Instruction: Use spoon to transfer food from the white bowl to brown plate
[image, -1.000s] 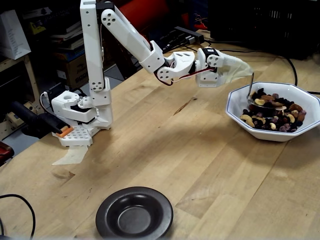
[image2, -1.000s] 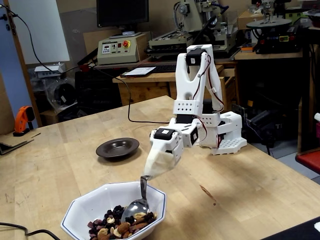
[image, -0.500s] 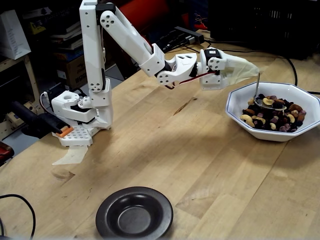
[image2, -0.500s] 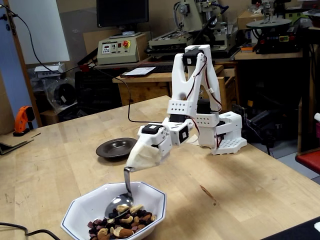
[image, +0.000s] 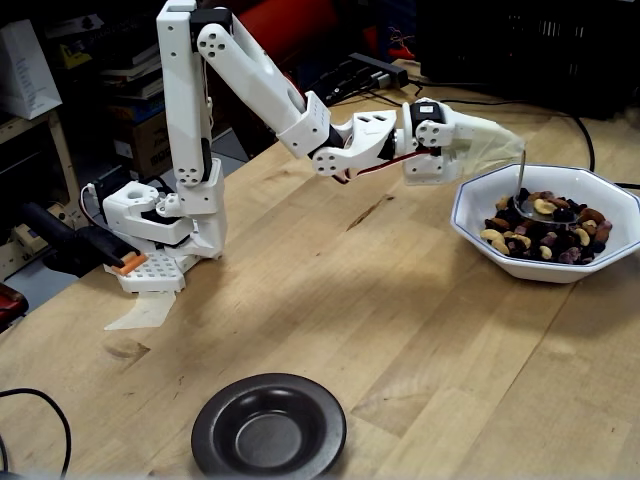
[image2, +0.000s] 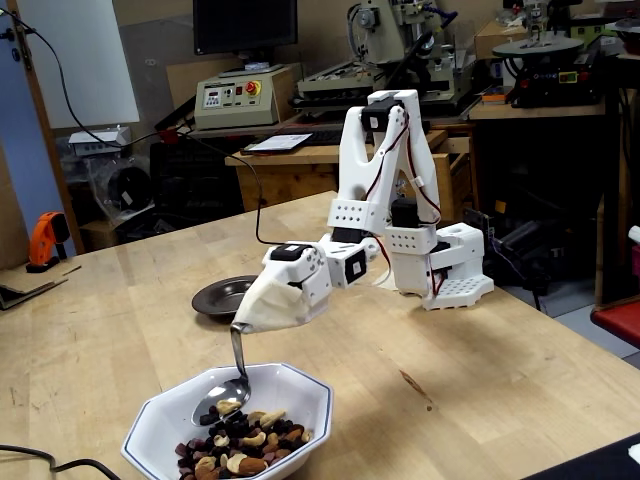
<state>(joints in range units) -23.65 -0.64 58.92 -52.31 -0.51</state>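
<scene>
Your gripper (image2: 262, 312) is wrapped in a pale cloth-like cover, so you cannot see its fingers. The spoon (image2: 228, 385) hangs from under that cover, so it seems to be pinched there, but you cannot tell for sure.

The spoon sits just above the food (image2: 240, 450) inside the white bowl (image: 470, 225), and a few nuts rest in it. In the other fixed view the spoon (image: 528, 203) is over the far side of the bowl. The brown plate (image: 268, 428) is empty and sits well apart from the bowl, across the surface (image: 400, 330).

Here is what could go wrong. The spoon holds only a small load, and it looks a bit tipped. If you swing the arm fast or turn the wrist, the nuts may roll off and land on the surface. The trip to the plate is long, so there is lots of time to spill. The spoon could also slip under the soft cover.

Some things are hard to see. The cover hides how the handle is held. The bowl is cut off at the bottom edge of one fixed view.
</scene>
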